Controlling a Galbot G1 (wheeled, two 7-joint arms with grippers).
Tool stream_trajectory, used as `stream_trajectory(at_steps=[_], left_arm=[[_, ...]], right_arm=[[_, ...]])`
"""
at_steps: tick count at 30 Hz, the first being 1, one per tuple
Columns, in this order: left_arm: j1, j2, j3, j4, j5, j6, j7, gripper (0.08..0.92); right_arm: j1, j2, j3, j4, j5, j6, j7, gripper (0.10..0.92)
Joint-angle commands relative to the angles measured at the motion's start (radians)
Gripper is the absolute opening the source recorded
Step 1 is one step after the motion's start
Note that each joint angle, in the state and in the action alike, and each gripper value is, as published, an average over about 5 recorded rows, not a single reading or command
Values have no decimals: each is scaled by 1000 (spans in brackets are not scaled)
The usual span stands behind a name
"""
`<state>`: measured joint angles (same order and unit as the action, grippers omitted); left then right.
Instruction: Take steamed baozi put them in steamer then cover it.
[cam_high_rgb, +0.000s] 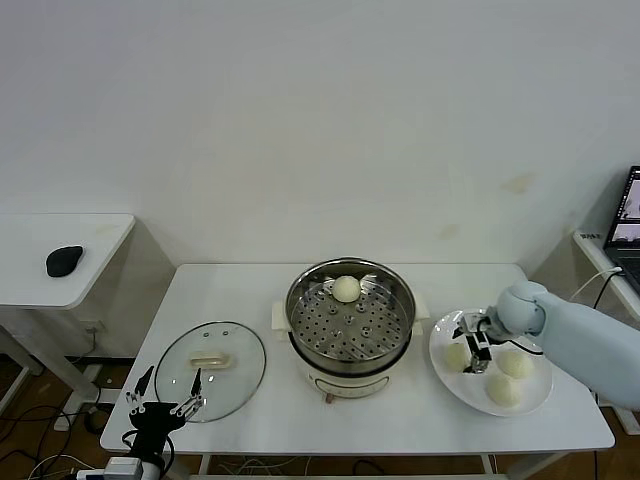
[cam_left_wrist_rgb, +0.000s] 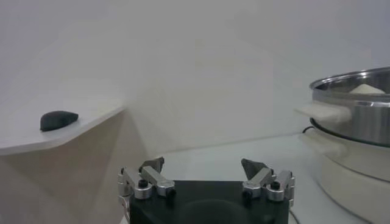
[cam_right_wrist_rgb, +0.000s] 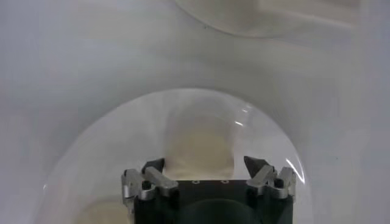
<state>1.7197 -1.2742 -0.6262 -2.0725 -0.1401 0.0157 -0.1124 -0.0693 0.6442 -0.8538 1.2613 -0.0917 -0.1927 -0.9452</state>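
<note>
The steel steamer (cam_high_rgb: 350, 325) stands mid-table with one steamed baozi (cam_high_rgb: 346, 289) on its perforated tray. Three more baozi lie on the white plate (cam_high_rgb: 445, 378) to its right. My right gripper (cam_high_rgb: 475, 350) is down over the plate's nearest-to-steamer baozi (cam_high_rgb: 456, 354). In the right wrist view that bun (cam_right_wrist_rgb: 201, 143) sits between the open fingers (cam_right_wrist_rgb: 153, 165), with a gap on one side. The glass cover (cam_high_rgb: 211, 370) lies flat on the table left of the steamer. My left gripper (cam_high_rgb: 165, 405) waits open and empty at the table's front left corner (cam_left_wrist_rgb: 204, 167).
A side table (cam_high_rgb: 60, 235) at far left carries a black mouse (cam_high_rgb: 64, 260). A laptop (cam_high_rgb: 628, 225) sits on a stand at the right edge. The left wrist view shows the steamer's rim (cam_left_wrist_rgb: 359, 109) off to one side.
</note>
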Motion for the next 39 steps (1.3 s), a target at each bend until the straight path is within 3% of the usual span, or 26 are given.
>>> stream_trajectory(at_steps=[1,8,15,21,30,39], left_arm=[[-2,0,1,1,1,1,-1,823],[-1,6,0,-4,0,2,0,823],[-6,11,10,-4,-5,3,1,823],[-15,18,25,-13,-6,3,2,823],[-14,24,31,-36,-16,5,3,823],[-26,-1,28,-23,-14,5,1,823]], right_arm=[[-7,30,9,-33,-18,-4,-18,695],[52,-22,4,26,19,-11,-51,568],[319,-159,-129,142,172,-48,-112,553],[642,-181,-339,254,331,-120,-116,559],[1039,47,-555,356,571,-218,-79,561],[879,327,-505,282,703,-328,22,568]])
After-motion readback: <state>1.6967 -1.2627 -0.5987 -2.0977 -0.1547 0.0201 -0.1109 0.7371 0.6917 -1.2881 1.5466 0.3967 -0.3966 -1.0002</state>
